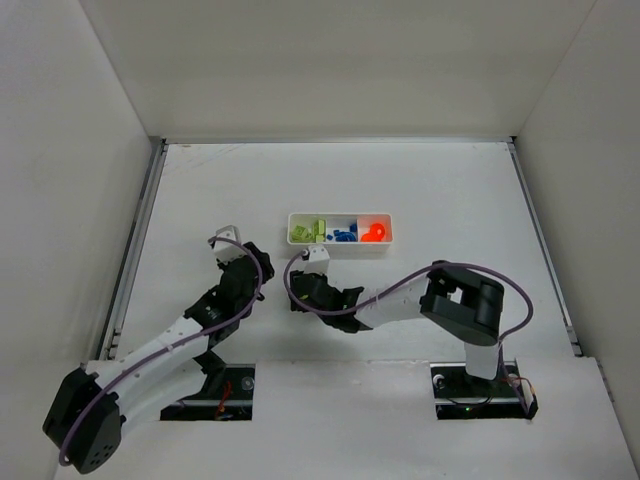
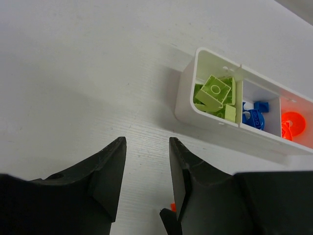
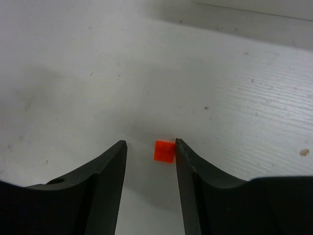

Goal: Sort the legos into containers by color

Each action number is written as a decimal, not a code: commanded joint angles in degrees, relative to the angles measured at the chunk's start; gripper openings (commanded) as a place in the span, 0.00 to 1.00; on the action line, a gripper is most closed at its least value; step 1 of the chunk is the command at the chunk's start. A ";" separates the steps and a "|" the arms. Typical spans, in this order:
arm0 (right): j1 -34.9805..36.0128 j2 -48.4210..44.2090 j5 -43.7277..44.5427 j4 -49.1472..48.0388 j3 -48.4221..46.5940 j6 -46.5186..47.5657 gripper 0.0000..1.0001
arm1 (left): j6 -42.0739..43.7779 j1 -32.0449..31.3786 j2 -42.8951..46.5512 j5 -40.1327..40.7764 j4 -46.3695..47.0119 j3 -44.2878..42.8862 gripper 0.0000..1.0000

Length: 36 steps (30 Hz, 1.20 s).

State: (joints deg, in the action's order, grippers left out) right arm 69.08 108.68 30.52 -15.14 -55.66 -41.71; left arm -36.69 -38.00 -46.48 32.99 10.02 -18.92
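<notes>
**Orange-red brick sits between the right fingers**

On the white table [image 1: 450, 190], the tray [image 2: 182, 100] keeps green, blue and orange-red legos [image 2: 215, 93] in separate compartments. The left gripper [image 2: 146, 142] hangs released, nothing between its fingers. The right gripper [image 3: 149, 144] is spread and grasps nothing. The orange-red brick [image 3: 165, 151] lies between its fingers, close against one. Best to centre the fingers on it first, then close squarely on its flat sides.

We're looking at a white table [image 1: 450, 190], faintly grained, with a few dark specks [image 3: 206, 107] and one pale crumb [image 3: 304, 152]. White walls [image 1: 340, 60] close it on three sides; a metal rail [image 1: 135, 240] lines each flank.
</notes>
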 commanded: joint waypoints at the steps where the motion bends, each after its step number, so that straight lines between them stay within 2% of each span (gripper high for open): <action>1: 0.48 1.88 1.64 3.09 -3.48 0.67 0.47 | -0.93 0.43 2.18 0.05 -0.44 1.16 0.38; 8: 2.50 3.11 3.49 4.68 -4.90 2.69 0.48 | -1.11 0.95 4.20 0.05 -2.11 1.34 0.38; 21: 5.23 3.02 10.34 4.76 -1.56 10.07 0.44 | -1.11 2.18 5.00 0.05 -3.25 0.29 0.38; 36: 6.11 6.71 9.64 4.68 -4.81 12.18 0.40 | -1.02 2.45 3.59 0.23 -3.25 0.11 0.38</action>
State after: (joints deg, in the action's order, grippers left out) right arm 74.39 112.79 41.30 -12.49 -59.46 -30.33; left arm -37.41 -35.88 -42.52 32.88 6.33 -18.22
